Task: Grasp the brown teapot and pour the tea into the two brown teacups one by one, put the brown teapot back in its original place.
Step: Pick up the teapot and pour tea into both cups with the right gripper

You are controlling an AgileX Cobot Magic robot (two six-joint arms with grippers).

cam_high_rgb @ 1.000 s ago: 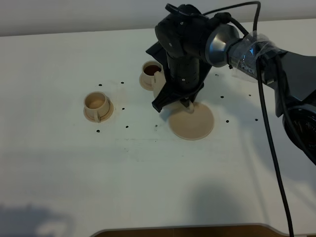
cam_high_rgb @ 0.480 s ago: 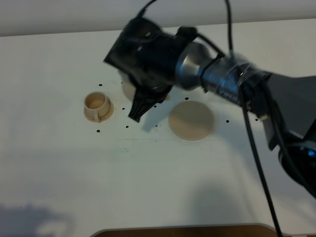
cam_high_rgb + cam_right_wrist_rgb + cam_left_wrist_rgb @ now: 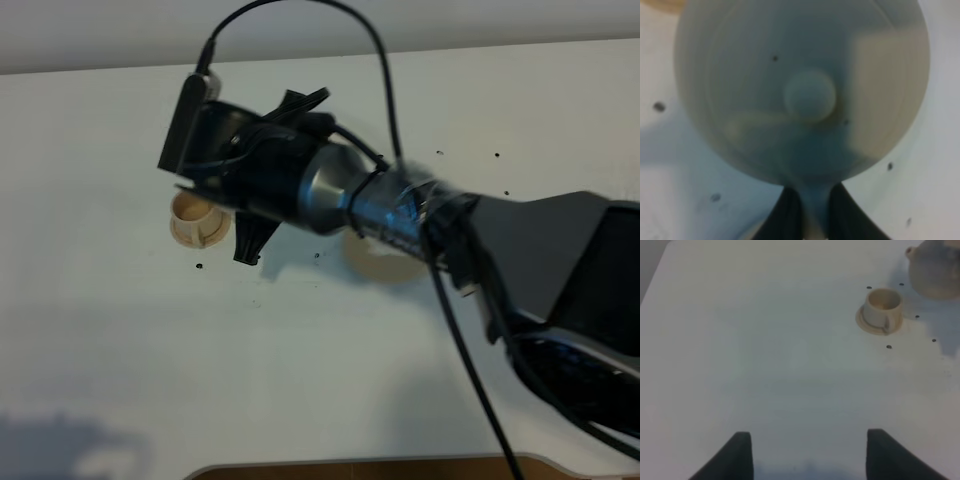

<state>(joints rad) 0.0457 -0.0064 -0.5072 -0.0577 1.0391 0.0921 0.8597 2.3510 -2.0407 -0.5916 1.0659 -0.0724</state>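
The brown teapot [image 3: 800, 90] fills the right wrist view from above, its lid knob [image 3: 809, 95] in the middle. My right gripper [image 3: 814, 220] is shut on the teapot's handle. In the exterior view the right arm [image 3: 300, 185] reaches across to the left and hides the teapot; its gripper [image 3: 248, 240] hangs just right of one brown teacup [image 3: 195, 218]. The other teacup is hidden behind the arm. The round saucer [image 3: 385, 265] shows partly under the arm, with nothing on it. The left wrist view shows the teacup [image 3: 881, 310], the blurred teapot [image 3: 937, 270] beside it, and my open left gripper [image 3: 807, 460].
The white table [image 3: 120, 350] carries small black dots around the cups and saucer. A black cable [image 3: 460, 340] trails from the right arm toward the front. The table's front edge [image 3: 370, 468] runs along the bottom of the exterior view.
My right arm has swung left with the teapot, from above the saucer and the back teacup to beside the left teacup. It now covers the back teacup.
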